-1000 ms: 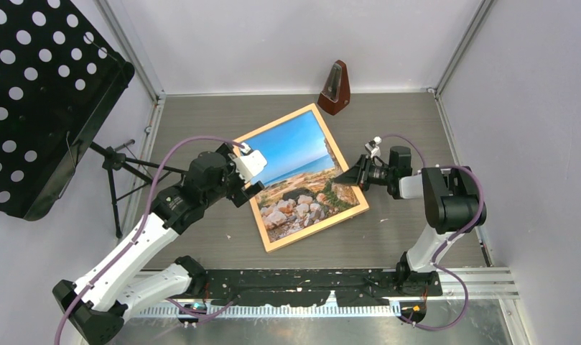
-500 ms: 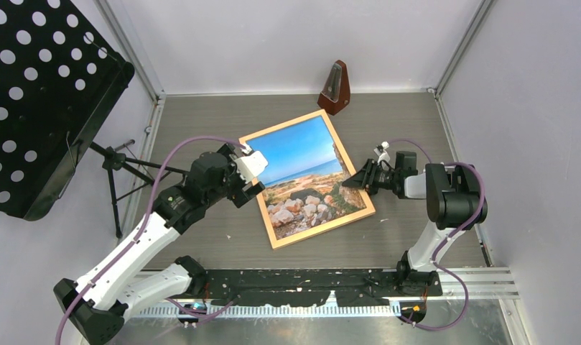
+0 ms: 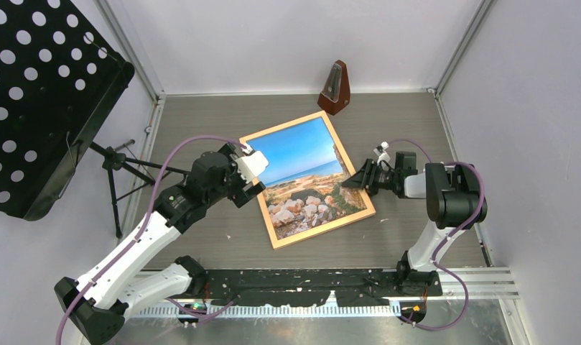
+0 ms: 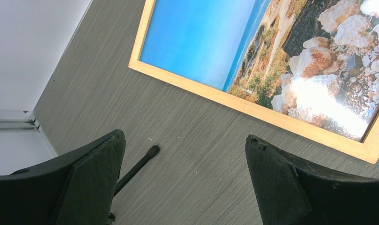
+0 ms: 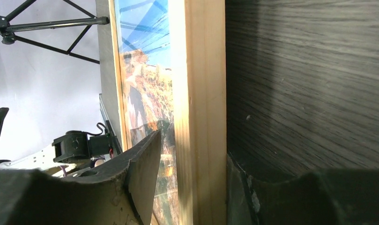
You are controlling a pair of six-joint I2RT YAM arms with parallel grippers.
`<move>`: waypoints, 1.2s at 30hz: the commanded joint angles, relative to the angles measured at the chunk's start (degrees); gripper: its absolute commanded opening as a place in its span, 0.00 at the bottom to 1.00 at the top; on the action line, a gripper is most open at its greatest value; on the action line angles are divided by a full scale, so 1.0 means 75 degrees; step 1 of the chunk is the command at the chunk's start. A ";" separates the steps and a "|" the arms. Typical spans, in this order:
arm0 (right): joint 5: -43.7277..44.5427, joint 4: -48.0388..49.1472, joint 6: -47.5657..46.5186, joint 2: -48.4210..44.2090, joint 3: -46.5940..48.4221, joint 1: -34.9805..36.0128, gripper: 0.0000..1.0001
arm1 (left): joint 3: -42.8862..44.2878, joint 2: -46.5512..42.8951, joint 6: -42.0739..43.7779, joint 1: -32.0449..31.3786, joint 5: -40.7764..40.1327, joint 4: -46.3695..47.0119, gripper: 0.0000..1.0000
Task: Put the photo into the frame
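White-walled enclosure, grey wood-grain table [image 3: 409, 122]. All positions are given relative to the frame.

- Music stand [image 3: 36, 93]: well to the left of the frame, off the table. One tripod foot reaches near the frame's left rail.
- Frame [image 3: 281, 123]: flat at mid-table. Its long axis runs far to near, with the near end swung toward the right arm.
- Photo [image 3: 301, 176]: face up inside the frame. Moulding shows on all four sides, with sky at the far end and boulders at the near end. It looks seated, though I cannot tell whether it is fully flush.
- Right gripper [image 3: 353, 180]: at the frame's right long rail, approaching side-on. In the right wrist view the jaws straddle that rail. One finger [image 5: 140, 164] stands over the picture face with a gap to the wood, and the other is against the outer edge. Jaws apart, not clamped.
- Left gripper [image 3: 248, 190]: just beside the left long rail, over bare table. Jaws spread wide, holding nothing.
- Metronome [image 3: 335, 88]: beyond the frame's far corner, apart from it.

Judgement: the right arm is the nearer one, and a straight pull-back off the rail is unobstructed. The risk is the finger dragging the frame.
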 commanded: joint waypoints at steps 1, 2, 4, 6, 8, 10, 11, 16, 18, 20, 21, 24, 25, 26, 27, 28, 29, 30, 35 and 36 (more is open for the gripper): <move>0.0498 0.0043 -0.0238 0.0115 0.0159 -0.0060 0.54 | -0.0026 -0.0015 -0.0105 0.0039 0.0097 0.0449 1.00; 0.0492 0.0033 -0.0238 0.0110 0.0168 -0.0060 0.54 | -0.0026 -0.0028 -0.0105 0.0039 0.0097 0.0461 1.00; 0.0487 -0.0040 -0.0264 0.0100 0.0191 -0.0060 0.56 | -0.0031 -0.0033 -0.0102 0.0036 0.0097 0.0449 1.00; 0.0545 -0.0251 -0.0391 0.0030 0.0232 -0.0068 0.58 | -0.0047 -0.0043 -0.0103 0.0039 0.0106 0.0430 1.00; 0.0650 -0.0538 -0.0575 -0.0087 0.0277 -0.0080 0.60 | -0.0060 -0.0081 -0.0099 0.0032 0.0097 0.0418 1.00; 0.0757 -0.0748 -0.0706 -0.0222 0.0319 -0.0122 0.61 | -0.0086 -0.0107 -0.0097 0.0030 0.0097 0.0418 1.00; 0.0812 -0.0819 -0.0783 -0.0290 0.0329 -0.0157 0.62 | -0.0101 -0.0125 -0.0093 0.0038 0.0097 0.0418 0.99; 0.1015 -0.1614 -0.1163 -0.0495 0.0533 -0.0318 0.67 | -0.0125 -0.0163 -0.0081 0.0038 0.0084 0.0430 1.00; 0.1127 -0.1923 -0.1320 -0.0614 0.0617 -0.0388 0.69 | -0.0125 -0.0180 -0.0080 0.0039 0.0082 0.0439 1.00; 0.1227 -0.2265 -0.1516 -0.0777 0.0692 -0.0433 0.70 | -0.0124 -0.0190 -0.0081 0.0033 0.0096 0.0451 1.00; 0.1295 -0.2403 -0.1653 -0.0901 0.0721 -0.0455 0.71 | -0.0124 -0.0181 -0.0071 0.0038 0.0097 0.0459 1.00; 0.1493 -0.3166 -0.1947 -0.1111 0.0901 -0.0458 0.73 | -0.0105 -0.0138 -0.0078 0.0038 0.0106 0.0480 1.00; 0.1608 -0.3462 -0.2095 -0.1180 0.0943 -0.0458 0.74 | -0.0096 -0.0118 -0.0087 0.0039 0.0111 0.0477 1.00; 0.1748 -0.3594 -0.2252 -0.1210 0.1021 -0.0458 0.74 | -0.0090 -0.0095 -0.0111 0.0033 0.0119 0.0476 1.00; 0.1820 -0.3806 -0.2311 -0.1261 0.1055 -0.0458 0.74 | -0.0101 -0.0075 -0.0140 0.0031 0.0129 0.0485 1.00; 0.1962 -0.3918 -0.2438 -0.1279 0.1125 -0.0458 0.75 | -0.0094 -0.0050 -0.0166 0.0038 0.0126 0.0494 1.00; 0.2009 -0.4104 -0.2486 -0.1301 0.1154 -0.0458 0.75 | -0.0099 -0.0021 -0.0190 0.0039 0.0131 0.0505 1.00; 0.2103 -0.4190 -0.2590 -0.1311 0.1220 -0.0458 0.75 | -0.0101 0.0006 -0.0206 0.0036 0.0126 0.0500 1.00; 0.2328 -0.4557 -0.2769 -0.1321 0.1339 -0.0432 0.76 | -0.0141 0.0031 -0.0245 0.0039 0.0045 0.0560 1.00; 0.2373 -0.4592 -0.2807 -0.1312 0.1381 -0.0390 0.76 | -0.0147 0.0029 -0.0245 0.0039 0.0039 0.0569 1.00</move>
